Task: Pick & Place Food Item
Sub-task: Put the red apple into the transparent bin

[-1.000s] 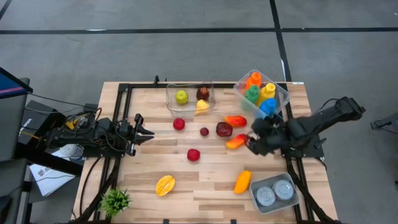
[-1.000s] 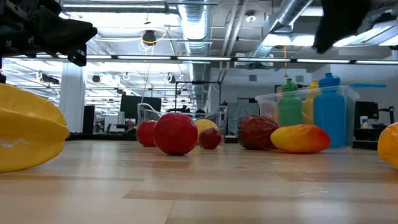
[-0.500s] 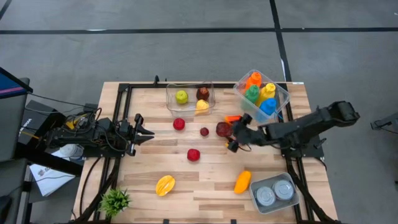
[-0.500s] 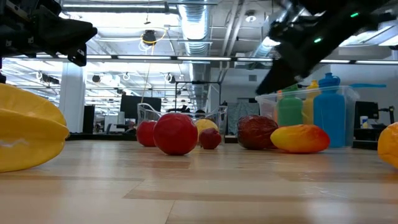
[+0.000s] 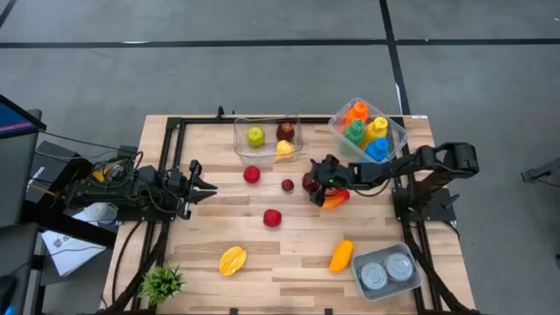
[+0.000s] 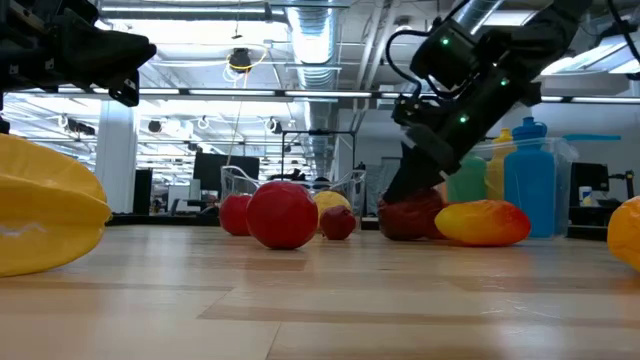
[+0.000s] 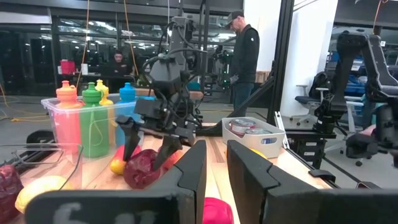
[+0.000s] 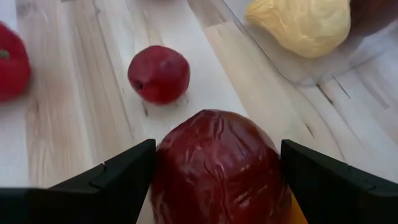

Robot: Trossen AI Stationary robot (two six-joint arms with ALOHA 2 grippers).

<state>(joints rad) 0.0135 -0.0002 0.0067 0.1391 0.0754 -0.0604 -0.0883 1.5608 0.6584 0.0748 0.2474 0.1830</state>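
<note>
The right gripper [image 5: 317, 185] is seen stretched out over the middle of the table, its two fingers [image 8: 112, 180] spread wide on either side of the dark red wrinkled fruit [image 8: 221, 165], which sits on the wood between them; contact cannot be confirmed. A small red fruit [image 8: 158, 73] is found just beyond, and an orange-red mango [image 6: 482, 222] lies touching the dark fruit's side in the low view. The clear tray [image 5: 268, 138] of fruit is placed further back, the bottle bin [image 5: 368, 128] beside the right arm. The left gripper [image 5: 203, 185] is held at the table's left side, fingers parted, empty.
</note>
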